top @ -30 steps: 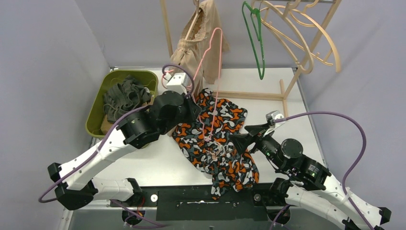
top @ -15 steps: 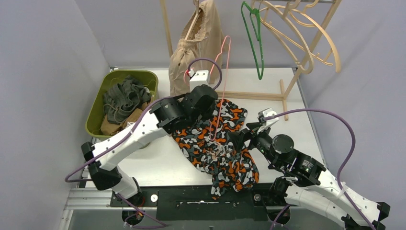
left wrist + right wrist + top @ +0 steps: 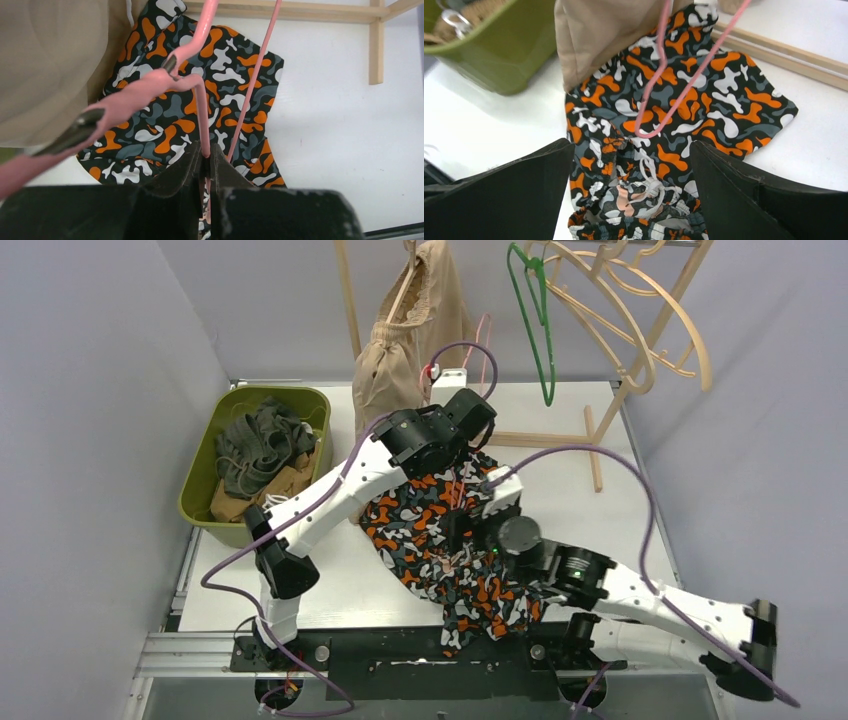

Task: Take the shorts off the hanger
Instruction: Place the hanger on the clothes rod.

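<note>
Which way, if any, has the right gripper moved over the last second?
Yes: the right gripper has shifted left, away from the wooden rack foot, and is open over the camouflage shorts.

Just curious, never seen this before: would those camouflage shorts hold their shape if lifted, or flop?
Probably flop: the camouflage shorts lie crumpled in soft folds. Likely light, being thin cloth. Their loose drawstring might snag on the pink hanger.
</note>
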`<move>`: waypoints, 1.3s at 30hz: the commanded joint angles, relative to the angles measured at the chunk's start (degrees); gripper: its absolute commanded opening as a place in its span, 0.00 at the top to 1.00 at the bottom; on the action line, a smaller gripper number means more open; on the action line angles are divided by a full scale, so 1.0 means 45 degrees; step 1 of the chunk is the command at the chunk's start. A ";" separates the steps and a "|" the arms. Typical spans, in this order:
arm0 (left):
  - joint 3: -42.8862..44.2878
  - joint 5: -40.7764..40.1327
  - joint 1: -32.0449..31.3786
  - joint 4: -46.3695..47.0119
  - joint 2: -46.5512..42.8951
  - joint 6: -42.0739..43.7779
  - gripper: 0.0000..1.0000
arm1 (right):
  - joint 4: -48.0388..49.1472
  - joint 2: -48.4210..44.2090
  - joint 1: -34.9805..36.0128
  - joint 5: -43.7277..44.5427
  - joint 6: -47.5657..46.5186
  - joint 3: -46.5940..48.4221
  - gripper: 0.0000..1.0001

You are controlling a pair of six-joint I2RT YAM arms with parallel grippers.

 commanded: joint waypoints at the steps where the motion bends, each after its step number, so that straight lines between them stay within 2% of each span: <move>1: 0.0960 -0.0005 -0.0051 -0.0377 0.0052 -0.0075 1.00 | 0.1537 0.1902 0.1430 0.4131 0.0156 0.0503 0.11; 3: 0.0843 0.0040 -0.0072 -0.0357 0.0007 -0.0191 1.00 | 0.1558 0.2687 0.1700 0.5444 0.0639 0.0755 0.11; 8: -0.0130 0.0350 -0.0078 0.0186 -0.0549 -0.0450 1.00 | 0.3009 0.3456 0.1717 0.6561 0.1088 0.0176 0.14; 14: -0.0987 0.0781 -0.0007 0.0710 -0.1088 -0.0629 1.00 | 0.6353 0.3453 0.1458 0.6069 0.0403 -0.1243 0.42; 16: -0.1181 0.0952 0.0027 0.0952 -0.1259 -0.0714 1.00 | 0.6691 0.3589 0.1126 0.5458 0.0383 -0.1363 0.42; 20: -0.1242 0.1216 0.0126 0.1166 -0.1531 -0.0767 1.00 | 0.6651 0.3853 0.0598 0.4620 0.0717 -0.1329 0.30; 23: -0.1342 0.1412 0.0145 0.1311 -0.1695 -0.0765 1.00 | 0.6632 0.4151 0.0287 0.4186 0.0730 -0.1250 0.29; 29: -0.1535 0.1481 0.0294 0.1300 -0.1843 -0.0672 1.00 | 0.5659 0.4523 0.0289 0.4949 0.1334 -0.0880 0.63; 33: -0.2040 0.2261 0.0650 0.1927 -0.2117 -0.0411 1.00 | 0.5112 0.4145 0.0357 0.4979 0.2125 -0.0885 0.88; 37: -0.2749 0.3447 0.0970 0.2849 -0.2416 -0.0226 1.00 | 0.4522 0.3685 0.0407 0.4984 0.2538 -0.0829 1.00; 39: -0.2962 0.3878 0.1119 0.3182 -0.2501 -0.0146 1.00 | 0.4048 0.3497 0.0425 0.5077 0.2667 -0.0671 1.00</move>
